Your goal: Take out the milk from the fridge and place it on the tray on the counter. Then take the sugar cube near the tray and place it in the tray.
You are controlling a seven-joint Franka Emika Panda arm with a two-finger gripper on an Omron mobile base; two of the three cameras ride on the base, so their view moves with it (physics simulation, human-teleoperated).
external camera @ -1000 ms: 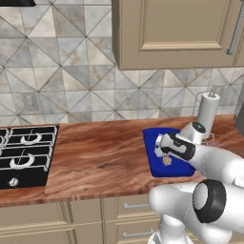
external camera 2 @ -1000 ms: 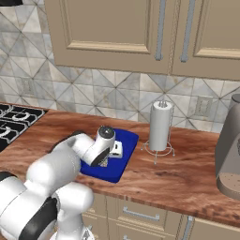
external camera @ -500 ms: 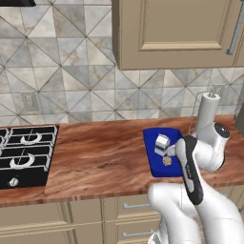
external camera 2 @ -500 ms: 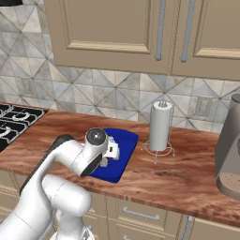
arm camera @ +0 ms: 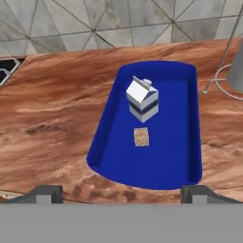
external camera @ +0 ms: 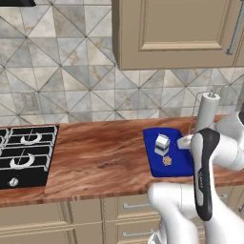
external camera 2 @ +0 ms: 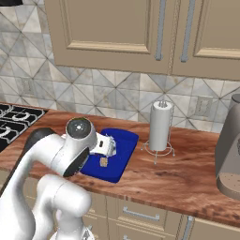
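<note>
The small white milk carton (external camera: 162, 144) (external camera 2: 107, 146) (arm camera: 142, 100) with its dark band stands upright in the deep-blue tray (external camera: 178, 164) (external camera 2: 123, 140) (arm camera: 175, 142) on the wood-grain counter (external camera: 95, 157) (arm camera: 52, 118). Just in front of the carton, the tan speckled sugar cube (external camera: 167, 161) (external camera 2: 103, 161) (arm camera: 141, 136) lies on the tray floor. My gripper (arm camera: 122, 194) is open and holds nothing. It sits back from the tray's near rim and above it, its fingertips (arm camera: 45, 192) wide apart. The fridge is out of view.
A tall white paper-towel roll (external camera: 207, 112) (external camera 2: 160, 125) on a wire stand rises just right of the tray. A black gas hob (external camera: 24, 152) (external camera 2: 9, 124) lies at the left. A grey coffee machine (external camera 2: 229, 150) stands at the far right. Wall cabinets hang overhead.
My arm has drawn back from over the tray and folded toward the base, lifting the hand away. The milk and the sugar cube have stayed in the tray.
</note>
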